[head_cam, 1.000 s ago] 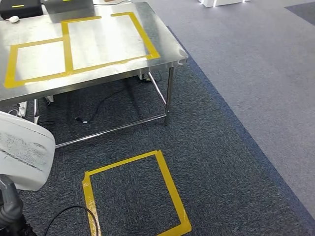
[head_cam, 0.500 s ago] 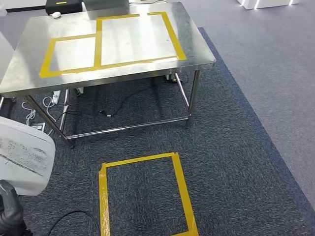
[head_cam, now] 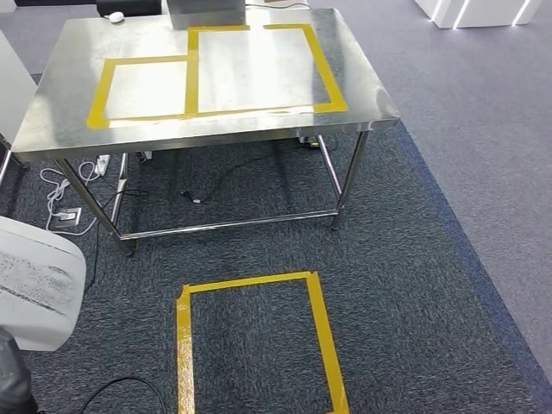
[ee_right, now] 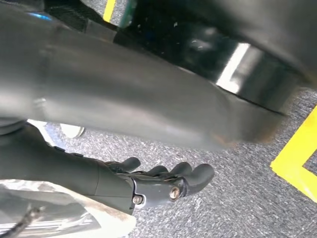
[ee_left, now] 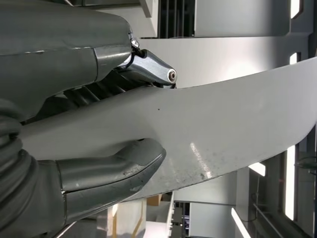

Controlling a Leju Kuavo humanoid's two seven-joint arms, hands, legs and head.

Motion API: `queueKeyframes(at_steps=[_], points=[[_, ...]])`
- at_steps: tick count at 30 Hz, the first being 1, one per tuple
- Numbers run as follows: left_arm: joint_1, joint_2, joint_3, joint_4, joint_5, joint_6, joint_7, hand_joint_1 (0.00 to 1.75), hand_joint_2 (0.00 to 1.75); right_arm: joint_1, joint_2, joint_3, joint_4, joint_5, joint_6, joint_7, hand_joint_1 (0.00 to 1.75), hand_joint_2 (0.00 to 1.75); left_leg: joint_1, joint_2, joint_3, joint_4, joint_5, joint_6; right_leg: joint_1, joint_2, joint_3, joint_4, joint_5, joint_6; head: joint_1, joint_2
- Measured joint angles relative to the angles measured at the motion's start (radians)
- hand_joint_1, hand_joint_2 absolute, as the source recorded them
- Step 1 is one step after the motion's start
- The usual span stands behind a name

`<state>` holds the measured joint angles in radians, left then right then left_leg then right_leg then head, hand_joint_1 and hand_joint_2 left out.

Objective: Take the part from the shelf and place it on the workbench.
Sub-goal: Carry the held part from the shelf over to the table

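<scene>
Head view gave me the steel bench (head_cam: 59,103) ahead, its top marked with yellow tape rectangles (head_cam: 189,73). On the dark carpet in front of it lay a yellow tape square (head_cam: 257,341), and a black cable (head_cam: 123,388) curled near the lower left corner. Cables and a power strip (head_cam: 65,216) sat on the floor under the bench. A white mouse (head_cam: 116,16) rested at the bench's far edge.

At the lower left I saw the part (head_cam: 35,280), a large white curved panel with scuff marks, held low beside the robot and well apart from the bench. From the left wrist view, the left robot hand (ee_left: 112,129) pinched that panel, thumb (ee_left: 112,168) pressed on one face and the darker fingers (ee_left: 149,69) on the other.

From the right wrist view, the right robot hand (ee_right: 157,183) hung above the grey carpet with its fingers curled in a little and nothing in them; whether they were fully closed I could not tell.
</scene>
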<state>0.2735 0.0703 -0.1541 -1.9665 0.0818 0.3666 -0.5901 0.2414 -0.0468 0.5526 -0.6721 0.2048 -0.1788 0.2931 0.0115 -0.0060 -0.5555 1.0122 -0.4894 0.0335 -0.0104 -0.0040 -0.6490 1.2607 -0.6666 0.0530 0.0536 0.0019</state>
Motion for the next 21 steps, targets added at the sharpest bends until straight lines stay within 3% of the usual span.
queueKeyframes(at_steps=[1,2,4,6,8,11,13,15,16,17,18,20,21], points=[[0.001,0.0,0.0,0.0,0.0,0.0,0.0,1.75,1.75,0.005,-0.004,0.004,-0.012,-0.001,0.0,0.0,0.0,0.0,-0.002,-0.001,0.003,0.0,-0.003,0.002,0.0,0.0,-0.026,0.033,0.003,-0.001,0.0,0.0],[0.001,0.0,0.0,0.0,0.0,0.0,0.0,1.75,1.75,0.009,-0.008,0.008,-0.023,-0.001,0.0,0.001,0.0,0.0,-0.003,-0.002,0.008,0.0,-0.007,0.003,0.001,0.001,-0.031,0.024,0.028,-0.004,0.001,0.0],[0.001,0.0,0.0,0.0,0.0,0.0,0.0,1.75,1.75,0.014,-0.013,0.014,-0.04,-0.005,0.0,0.002,0.0,0.0,-0.005,-0.004,0.023,0.0,-0.017,0.001,0.002,0.002,0.014,-0.102,0.119,-0.014,0.001,0.0],[0.001,0.0,0.0,0.0,0.0,0.0,0.0,1.75,1.75,0.015,-0.02,0.025,-0.048,-0.018,-0.001,0.004,0.0,0.0,-0.008,-0.005,0.032,0.002,-0.028,-0.006,0.007,0.004,0.067,-0.22,0.172,-0.026,-0.001,0.0],[0.0,0.0,0.001,0.0,0.0,0.001,0.0,1.75,1.75,0.017,-0.027,0.04,-0.051,-0.032,-0.004,0.007,0.0,0.0,-0.008,-0.006,0.033,0.003,-0.033,-0.016,0.012,0.006,0.083,-0.246,0.171,-0.033,-0.004,0.0],[-0.001,-0.001,0.004,0.0,0.001,0.001,-0.002,1.75,1.75,0.018,-0.033,0.064,-0.052,-0.057,-0.014,0.017,0.0,0.0,-0.005,-0.006,0.034,0.015,-0.046,-0.032,0.008,0.005,0.094,-0.259,0.172,-0.045,-0.005,0.0],[-0.002,-0.001,0.008,0.0,0.002,0.0,-0.004,1.75,1.75,0.013,-0.036,0.082,-0.051,-0.072,-0.019,0.019,0.0,0.0,-0.003,-0.004,-0.003,0.098,-0.088,-0.043,0.003,0.002,0.105,-0.266,0.171,-0.054,-0.008,0.0],[-0.002,0.0,0.011,0.0,0.003,0.0,-0.005,1.75,1.75,0.008,-0.038,0.096,-0.05,-0.08,-0.021,0.019,0.0,0.0,-0.001,-0.003,-0.075,0.231,-0.137,-0.051,0.004,0.001,0.112,-0.266,0.164,-0.059,-0.009,0.0],[-0.001,-0.001,0.012,0.0,0.003,0.0,-0.005,1.75,1.75,0.006,-0.039,0.102,-0.048,-0.082,-0.021,0.019,0.0,0.0,0.0,-0.003,-0.103,0.274,-0.142,-0.054,0.004,0.001,0.116,-0.266,0.16,-0.06,-0.009,0.0],[0.0,-0.001,0.013,0.0,0.003,0.0,-0.005,1.75,1.75,0.004,-0.039,0.107,-0.045,-0.085,-0.021,0.018,0.0,0.0,0.0,-0.003,-0.114,0.28,-0.125,-0.054,0.004,0.001,0.122,-0.266,0.156,-0.059,-0.009,0.0],[0.0,-0.001,0.014,0.0,0.003,0.0,-0.005,1.75,1.75,0.001,-0.04,0.113,-0.042,-0.09,-0.021,0.013,0.0,0.0,0.001,-0.002,-0.106,0.247,-0.088,-0.054,0.004,0.002,0.129,-0.266,0.151,-0.058,-0.009,0.0],[0.0,-0.001,0.016,0.0,0.004,0.0,-0.006,1.75,1.75,-0.006,-0.04,0.123,-0.029,-0.103,-0.021,-0.004,0.0,0.0,0.0,0.0,-0.059,0.123,-0.008,-0.049,0.005,0.003,0.143,-0.266,0.14,-0.052,-0.009,0.0],[0.0,0.0,0.016,0.0,0.005,-0.001,-0.007,1.75,1.75,-0.012,-0.04,0.128,-0.021,-0.111,-0.021,-0.016,0.0,0.0,-0.002,0.001,-0.036,0.068,0.009,-0.045,0.007,0.003,0.146,-0.265,0.133,-0.046,-0.01,0.0]])
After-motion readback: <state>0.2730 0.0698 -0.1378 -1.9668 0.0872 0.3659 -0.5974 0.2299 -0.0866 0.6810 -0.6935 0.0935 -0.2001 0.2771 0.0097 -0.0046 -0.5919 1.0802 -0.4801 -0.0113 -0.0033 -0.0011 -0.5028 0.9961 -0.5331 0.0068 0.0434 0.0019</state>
